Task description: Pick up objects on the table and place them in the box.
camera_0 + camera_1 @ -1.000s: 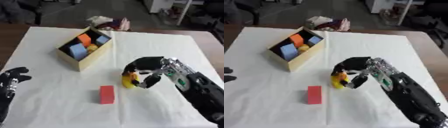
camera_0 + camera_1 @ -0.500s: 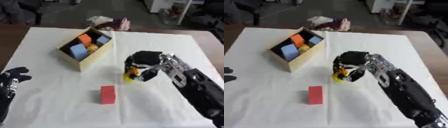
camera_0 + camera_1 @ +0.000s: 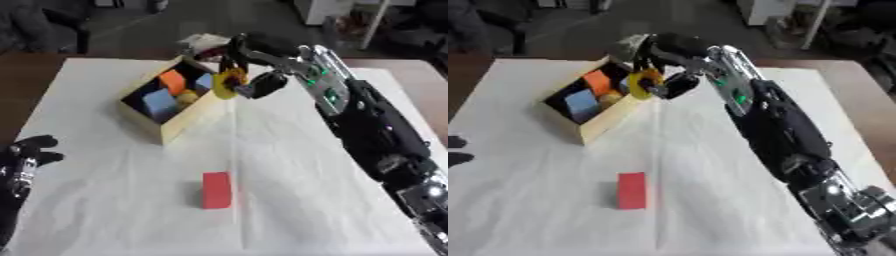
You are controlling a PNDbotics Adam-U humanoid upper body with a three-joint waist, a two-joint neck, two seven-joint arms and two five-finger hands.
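the right hand (image 3: 254,65) grips a yellow object (image 3: 229,82) above the box (image 3: 179,127) rim. a red block (image 3: 217,189) lies on the white cloth (image 3: 306,200). the left hand (image 3: 22,162) rests open at lower left.

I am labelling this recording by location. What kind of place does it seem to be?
Probably a lab or workshop used for robot trials. A table under a white cloth holds a wooden box of coloured blocks and a red block, and a cluttered dark floor lies beyond it.

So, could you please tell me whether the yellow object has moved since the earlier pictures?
Yes. The right hand carried the yellow object from beside the red block up to the box.
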